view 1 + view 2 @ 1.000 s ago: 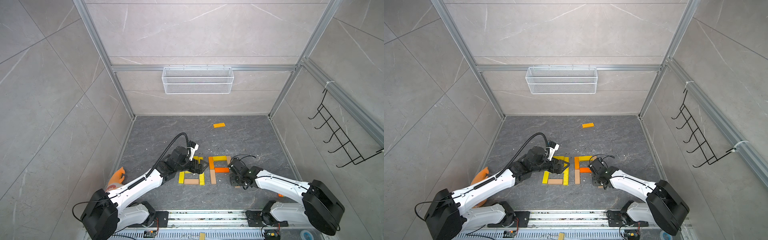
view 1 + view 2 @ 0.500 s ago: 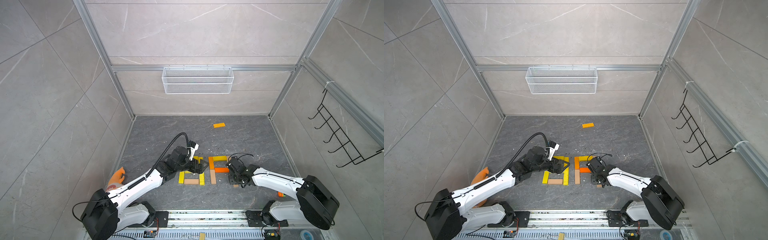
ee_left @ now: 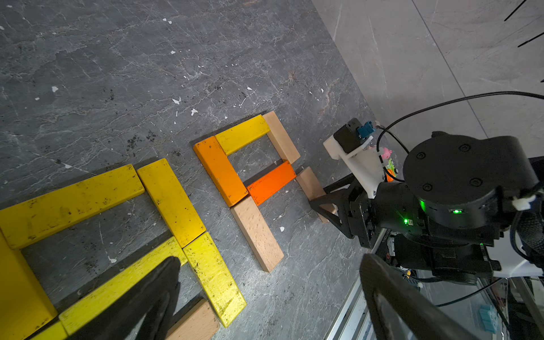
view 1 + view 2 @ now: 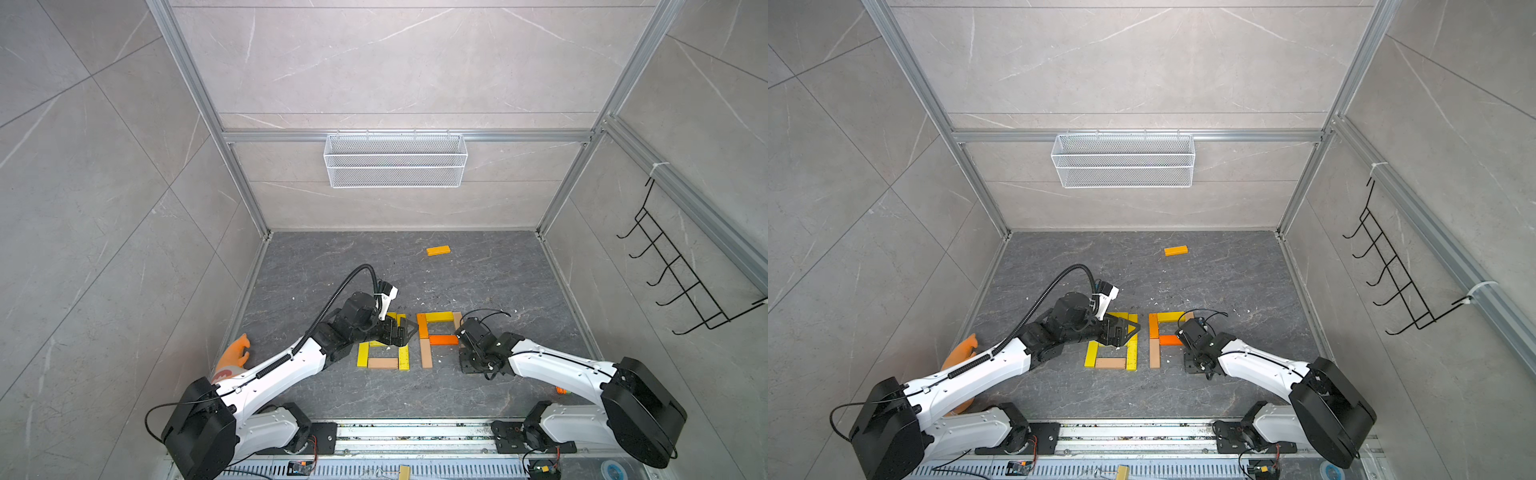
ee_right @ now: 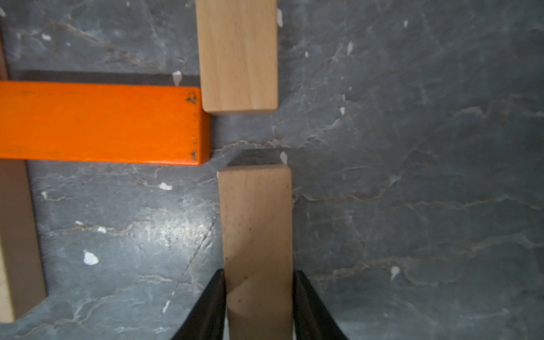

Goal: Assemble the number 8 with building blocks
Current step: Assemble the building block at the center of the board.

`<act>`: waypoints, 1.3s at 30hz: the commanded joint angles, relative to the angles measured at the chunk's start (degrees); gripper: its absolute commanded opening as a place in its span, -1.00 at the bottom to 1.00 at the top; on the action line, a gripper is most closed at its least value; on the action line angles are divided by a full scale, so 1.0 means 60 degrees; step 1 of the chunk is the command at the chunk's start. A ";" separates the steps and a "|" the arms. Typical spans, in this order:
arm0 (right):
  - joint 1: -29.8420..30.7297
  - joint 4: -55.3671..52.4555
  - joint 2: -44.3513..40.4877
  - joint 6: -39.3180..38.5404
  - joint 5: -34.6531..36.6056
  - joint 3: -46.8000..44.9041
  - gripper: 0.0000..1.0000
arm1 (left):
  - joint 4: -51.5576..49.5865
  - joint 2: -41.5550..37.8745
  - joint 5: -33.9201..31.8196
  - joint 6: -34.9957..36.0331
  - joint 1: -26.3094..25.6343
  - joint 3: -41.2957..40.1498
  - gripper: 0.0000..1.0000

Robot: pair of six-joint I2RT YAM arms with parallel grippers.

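Two figures of building blocks lie side by side on the dark floor. The left one is of yellow bars (image 4: 362, 356) with a tan base (image 4: 382, 364). My left gripper (image 4: 401, 332) hangs open over its upper half, holding nothing (image 3: 269, 260). The right figure has an orange upright (image 4: 422, 326), a yellow top (image 4: 439, 316), an orange middle bar (image 5: 100, 123), a tan lower-left upright (image 4: 426, 353) and a tan upper-right upright (image 5: 238, 56). My right gripper (image 5: 259, 273) is shut on another tan block (image 5: 256, 220), which lies in line below that upright, a small gap apart.
A lone orange block (image 4: 438, 250) lies far back on the floor. An orange plush fish (image 4: 235, 353) rests by the left wall. A wire basket (image 4: 395, 160) hangs on the back wall and a black hook rack (image 4: 681, 282) on the right wall. The metal rail (image 4: 415, 432) runs along the front.
My right gripper has edged slightly towards the orange and tan figure with the tan block in it. The left arm has not moved.
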 commanded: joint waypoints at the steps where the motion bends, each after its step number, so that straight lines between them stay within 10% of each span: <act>1: 0.0051 -0.0238 0.0154 0.0044 -0.0006 0.0009 -0.35 | 0.0410 0.0005 0.0070 0.0117 0.0015 -0.0089 0.95; 39: -0.0169 -0.0110 0.1196 -0.0389 0.0314 0.0760 -0.40 | 0.1125 0.0351 0.0391 -0.0044 0.0008 -0.0314 0.95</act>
